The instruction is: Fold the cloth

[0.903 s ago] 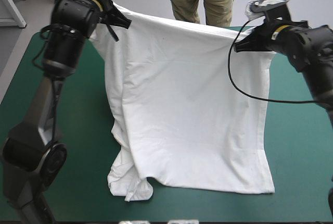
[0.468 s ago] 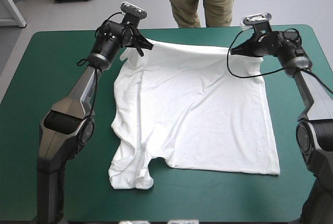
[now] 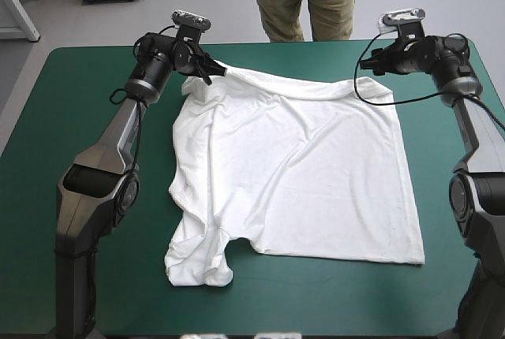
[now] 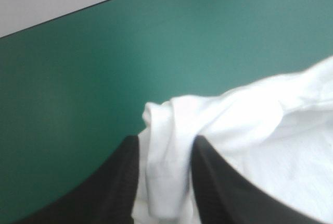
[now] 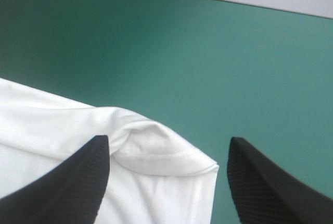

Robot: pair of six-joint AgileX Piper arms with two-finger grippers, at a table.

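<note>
- high view: the shirt [image 3: 300, 173] lies spread over the middle of the table [image 3: 63, 158], with its far edge near the top of the frame and a bunched part at lower left. the left claw [image 3: 211, 67], upper left, and the right claw [image 3: 377, 59], upper right, sit at the two far corners. we judge this is for pulling the far edge straight before a fold.
- left wrist view: the left claw [image 4: 166, 146] is opening to let go of the shirt [image 4: 250, 114]. a gathered corner is still loosely between its fingers.
- right wrist view: the right claw [image 5: 167, 143] stands wide apart and holds nothing. the shirt's corner [image 5: 156, 156] rests on the cover between its fingers, so we take this side as laid down.
</note>
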